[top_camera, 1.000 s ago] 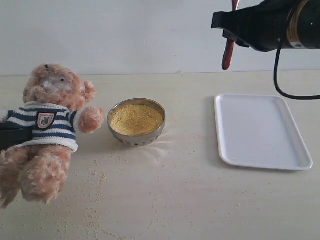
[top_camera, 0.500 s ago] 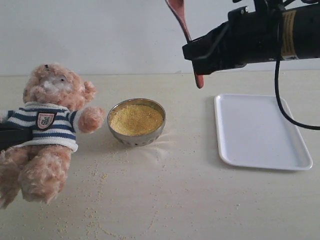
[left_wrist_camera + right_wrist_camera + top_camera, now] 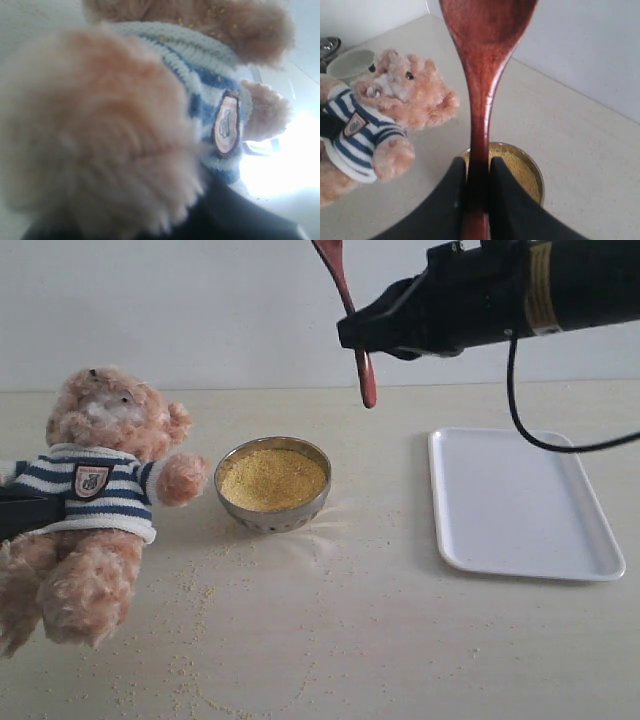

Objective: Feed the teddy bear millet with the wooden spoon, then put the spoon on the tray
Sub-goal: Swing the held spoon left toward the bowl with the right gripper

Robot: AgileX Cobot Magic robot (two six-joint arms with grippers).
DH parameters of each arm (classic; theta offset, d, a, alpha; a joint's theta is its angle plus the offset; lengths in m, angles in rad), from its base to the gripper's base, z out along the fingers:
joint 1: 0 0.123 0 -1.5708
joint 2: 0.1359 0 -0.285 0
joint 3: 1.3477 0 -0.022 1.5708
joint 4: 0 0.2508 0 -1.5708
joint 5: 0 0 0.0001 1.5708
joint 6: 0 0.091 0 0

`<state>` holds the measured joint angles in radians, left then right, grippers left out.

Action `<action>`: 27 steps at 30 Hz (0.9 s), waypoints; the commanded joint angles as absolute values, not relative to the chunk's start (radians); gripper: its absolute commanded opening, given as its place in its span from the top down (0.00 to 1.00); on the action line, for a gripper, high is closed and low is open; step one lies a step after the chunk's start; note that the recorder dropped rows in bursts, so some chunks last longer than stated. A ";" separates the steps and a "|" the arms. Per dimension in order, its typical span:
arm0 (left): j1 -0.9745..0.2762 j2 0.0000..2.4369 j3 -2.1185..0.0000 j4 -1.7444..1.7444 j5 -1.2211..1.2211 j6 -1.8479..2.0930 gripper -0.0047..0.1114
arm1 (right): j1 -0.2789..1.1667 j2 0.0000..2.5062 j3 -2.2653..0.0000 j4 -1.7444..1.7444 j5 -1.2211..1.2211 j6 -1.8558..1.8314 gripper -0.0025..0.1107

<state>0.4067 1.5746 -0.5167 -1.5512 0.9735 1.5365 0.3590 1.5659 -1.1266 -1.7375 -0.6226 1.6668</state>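
Two black fingers point(image 3: 451, 200) of the right gripper point(image 3: 476, 170) pinch the wooden spoon point(image 3: 479, 100) by its thin handle. It hangs in the air with the scoop end uppermost, at about 1 o'clock from the bowl point(image 3: 290, 516) in the exterior view and well above it. The millet point(image 3: 272, 478) lies heaped in the bowl, the teddy bear point(image 3: 95, 475) leans at the bowl's 9 o'clock, and the tray point(image 3: 520, 502) sits at its 3 o'clock. The left gripper point(image 3: 22, 512) is buried in the bear's side, and it is clamped on the bear. The scoop must turn downward to dig, and I judge that a glossy handle held at one narrow spot could swivel or slide. A hard dig could push the bowl sideways and scatter more grains over the table point(image 3: 400, 640), and a loaded scoop could spill on its way to the bear.
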 commanded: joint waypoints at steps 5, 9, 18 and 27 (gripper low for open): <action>0.409 1.573 -0.518 -1.574 0.990 1.542 0.92 | 0.357 1.736 -1.276 -1.744 -0.441 1.651 0.98; 0.409 1.573 -0.518 -1.574 0.990 1.542 0.92 | 0.357 1.727 -1.276 -1.744 0.069 1.572 0.98; 0.409 1.573 -0.518 -1.574 0.990 1.542 0.92 | 0.329 1.782 -1.276 -1.235 0.734 0.564 0.98; 0.409 1.573 -0.518 -1.574 0.990 1.542 0.92 | 0.384 1.737 -1.279 -0.860 0.583 0.055 0.98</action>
<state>0.4067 1.5746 -0.5167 -1.5512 0.9735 1.5365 0.3671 1.7552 -1.2736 -0.9289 0.6084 0.1506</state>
